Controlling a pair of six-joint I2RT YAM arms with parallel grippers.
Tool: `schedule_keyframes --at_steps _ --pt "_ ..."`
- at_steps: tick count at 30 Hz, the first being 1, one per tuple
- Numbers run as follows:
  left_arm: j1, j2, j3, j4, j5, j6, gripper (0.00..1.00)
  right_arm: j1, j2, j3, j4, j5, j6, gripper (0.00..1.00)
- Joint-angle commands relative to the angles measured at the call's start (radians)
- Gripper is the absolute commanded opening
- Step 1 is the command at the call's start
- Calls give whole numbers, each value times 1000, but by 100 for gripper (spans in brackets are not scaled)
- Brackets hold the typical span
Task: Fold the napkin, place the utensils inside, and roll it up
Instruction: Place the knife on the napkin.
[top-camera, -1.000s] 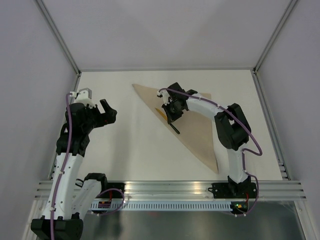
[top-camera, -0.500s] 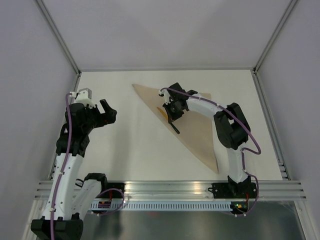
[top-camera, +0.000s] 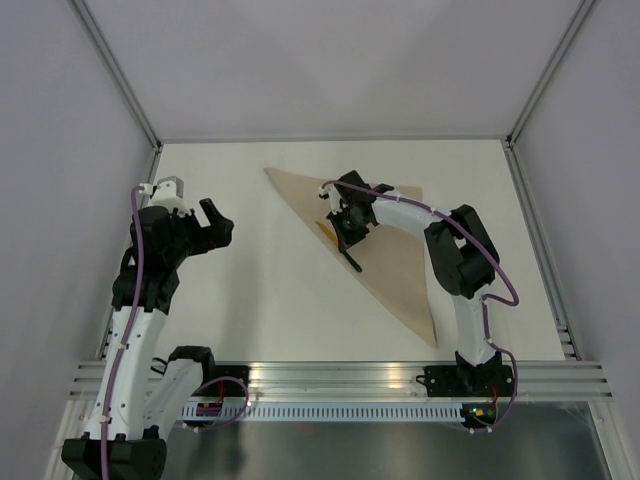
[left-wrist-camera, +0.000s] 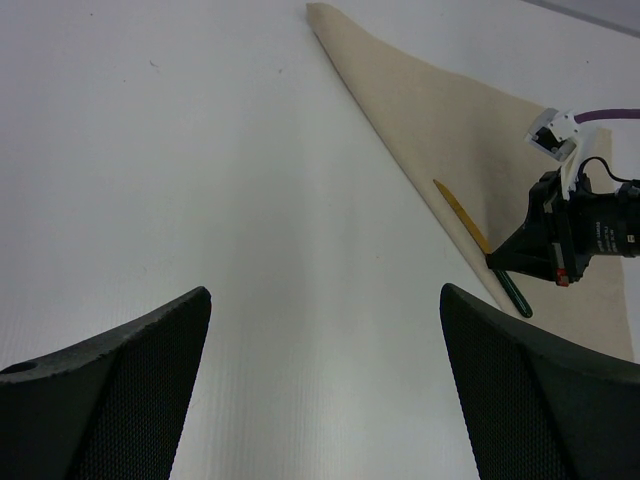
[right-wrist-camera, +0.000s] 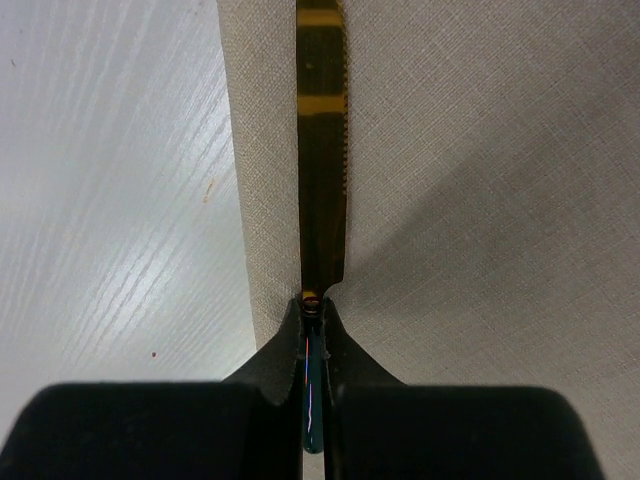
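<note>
Right tool (right-wrist-camera: 312, 312) nudged farther, clamped on knife (right-wrist-camera: 322, 150), napkin (right-wrist-camera: 480, 200) unmoved

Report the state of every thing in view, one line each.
napkin: folded into a triangle, lying flat, not yet rolled.
knife: blade over the napkin beside its long folded edge, handle pinched by the right gripper.
right gripper: shut on the knife handle.
left gripper: open, empty, off to the side above bare table.

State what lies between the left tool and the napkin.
Only bare table between the left tool and the napkin, shown in the left wrist view.
</note>
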Motion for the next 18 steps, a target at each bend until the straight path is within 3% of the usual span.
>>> schedule_keyframes --at_steps 1,18 --pt "-2 -11 8 10 7 29 100 5 21 -7 -7 18 24 0" --pt "-2 -9 9 10 7 29 100 11 -1 -30 17 13 13 0"
